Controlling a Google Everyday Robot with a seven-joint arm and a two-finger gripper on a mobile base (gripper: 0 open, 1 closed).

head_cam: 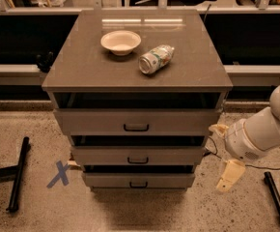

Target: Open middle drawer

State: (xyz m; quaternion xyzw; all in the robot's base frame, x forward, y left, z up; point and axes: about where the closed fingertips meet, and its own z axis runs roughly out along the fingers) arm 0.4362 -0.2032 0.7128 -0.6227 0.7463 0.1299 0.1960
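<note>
Off the front-right corner of the cabinet top (82, 76), and lower down beside the cabinet's right flank, sits the gripper (217, 157), at about the height of the middle drawer (106, 155).

- Fingers: cream, spread wide apart, nothing held. The upper finger (218, 129) is near the right end of the top drawer (91, 122). The lower finger (229, 174) points down toward the floor.
- Middle drawer: second of three below the front edge of the top, with a flat grey-brown front and a small black bar handle (138, 160) at its centre. A dark gap runs above the front.
- Relation: the drawer lies to the left of the fingers. Its right end is near them but not touching, and the handle is well apart from both.
- Tabletop: an upright cream bowl (120, 41) sits left of centre toward the back edge. A can (156, 59) lies on its side just beside it, nearer the centre.
</note>
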